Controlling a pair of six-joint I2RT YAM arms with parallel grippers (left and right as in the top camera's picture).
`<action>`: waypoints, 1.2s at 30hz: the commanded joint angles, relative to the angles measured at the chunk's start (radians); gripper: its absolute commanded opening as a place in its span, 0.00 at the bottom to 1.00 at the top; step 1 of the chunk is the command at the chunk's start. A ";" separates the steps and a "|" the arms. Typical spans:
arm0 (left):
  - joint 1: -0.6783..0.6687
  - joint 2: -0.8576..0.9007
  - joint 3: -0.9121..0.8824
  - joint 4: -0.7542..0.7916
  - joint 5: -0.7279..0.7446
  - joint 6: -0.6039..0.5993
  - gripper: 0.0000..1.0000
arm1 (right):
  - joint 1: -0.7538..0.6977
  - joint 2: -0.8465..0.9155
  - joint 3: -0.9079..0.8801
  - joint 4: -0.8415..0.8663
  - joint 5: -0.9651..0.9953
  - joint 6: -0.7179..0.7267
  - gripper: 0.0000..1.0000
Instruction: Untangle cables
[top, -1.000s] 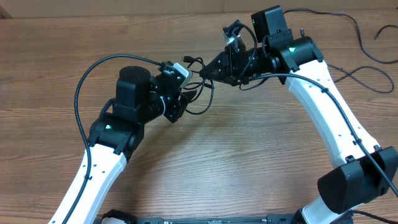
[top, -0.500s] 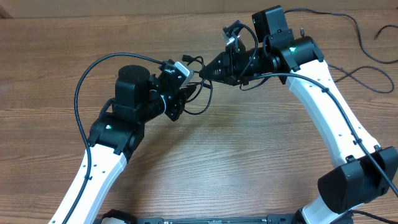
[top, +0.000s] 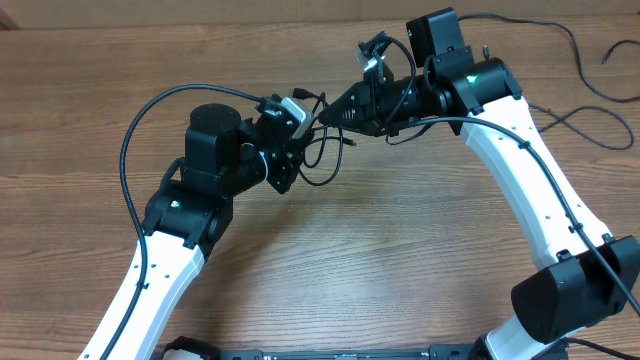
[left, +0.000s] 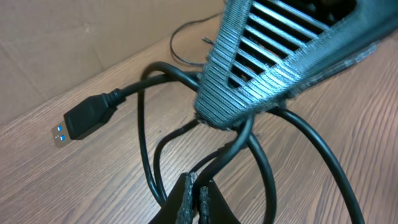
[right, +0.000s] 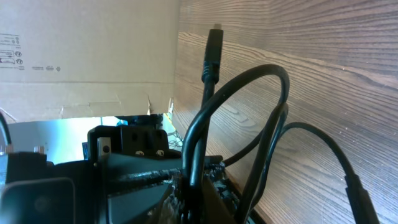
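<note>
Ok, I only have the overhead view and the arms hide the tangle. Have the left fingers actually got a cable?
Observer: Yes. The left wrist view shows the left fingers shut on one strand of the cables.
Operator: And the right side?
Observer: The right fingers are clamped where several loops meet, close to the left ones.
Operator: Any loose end near the grip?
Observer: One USB plug with a blue insert sticks out free to the side, not held by either arm.
</note>
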 joint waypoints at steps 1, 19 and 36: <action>0.006 -0.014 0.019 0.059 -0.029 -0.106 0.04 | 0.009 -0.014 0.013 -0.010 0.033 -0.011 0.09; 0.007 -0.015 0.019 0.076 -0.164 -0.255 0.04 | 0.007 -0.014 0.013 -0.032 0.319 -0.011 0.74; 0.006 -0.015 0.019 0.075 -0.336 -0.356 0.04 | 0.009 -0.014 0.013 -0.048 0.192 -0.011 0.76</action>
